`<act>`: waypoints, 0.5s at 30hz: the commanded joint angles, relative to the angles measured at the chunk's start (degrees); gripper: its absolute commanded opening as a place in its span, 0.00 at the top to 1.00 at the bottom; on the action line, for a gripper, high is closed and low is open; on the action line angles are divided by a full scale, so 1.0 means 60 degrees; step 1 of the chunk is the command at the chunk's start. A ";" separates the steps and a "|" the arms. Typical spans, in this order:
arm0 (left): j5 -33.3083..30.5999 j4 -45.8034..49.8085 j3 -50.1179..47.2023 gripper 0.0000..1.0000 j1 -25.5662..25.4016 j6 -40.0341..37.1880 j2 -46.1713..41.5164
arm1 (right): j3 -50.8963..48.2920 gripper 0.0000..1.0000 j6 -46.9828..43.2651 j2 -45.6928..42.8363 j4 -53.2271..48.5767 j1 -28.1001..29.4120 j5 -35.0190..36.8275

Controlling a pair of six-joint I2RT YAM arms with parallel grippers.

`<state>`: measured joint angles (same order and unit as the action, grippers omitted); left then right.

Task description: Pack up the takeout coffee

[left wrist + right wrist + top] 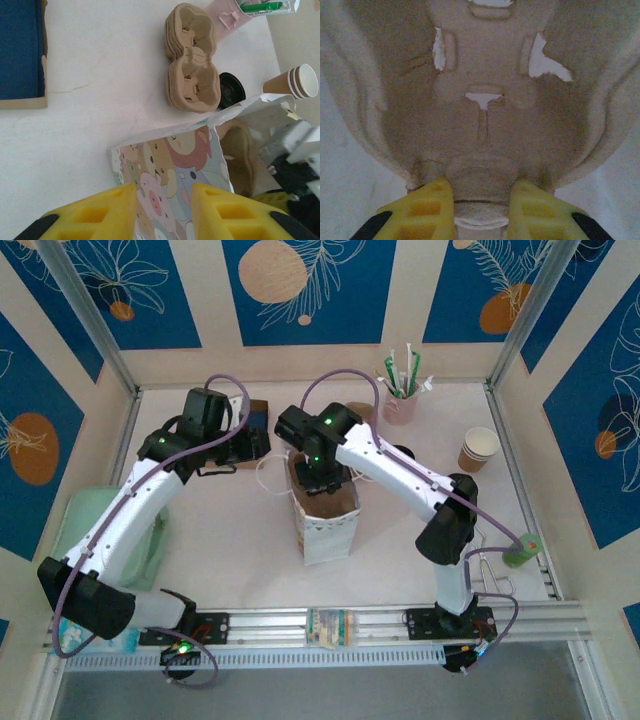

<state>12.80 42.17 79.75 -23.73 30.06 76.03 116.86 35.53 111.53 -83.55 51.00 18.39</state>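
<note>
Bag is printed all over with pastel cartoon animals — pink pig, brown bear. Carrier stack and pulp carrier are plain tan, lid black, paper cups tan with white insides. Left gripper and right gripper are yellow-fingered — walls blue with orange blobs.

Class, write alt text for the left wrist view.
The yellow-fingered left tool frames a white paper bag printed with cartoon animals, a brown pulp cup carrier inside it. Beyond: stacked pulp carriers, a round black lid, nested tan paper cups.
</note>
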 commanded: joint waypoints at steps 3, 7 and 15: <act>-0.0082 -0.0183 -0.0193 0.65 0.0158 -0.0031 -0.0273 | -0.0529 0.79 0.0288 -0.0319 0.0386 -0.0023 -0.0259; -0.0081 -0.0188 -0.0239 0.65 0.0156 -0.0038 -0.0321 | -0.0930 0.79 0.0390 -0.0411 0.0625 -0.0030 -0.0311; -0.0097 -0.0213 -0.0268 0.65 0.0175 -0.0001 -0.0393 | -0.1719 0.79 0.0605 -0.0519 0.1162 -0.0049 -0.0364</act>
<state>12.82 41.91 78.46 -23.46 30.09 75.37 107.77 37.47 111.09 -77.69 50.98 17.54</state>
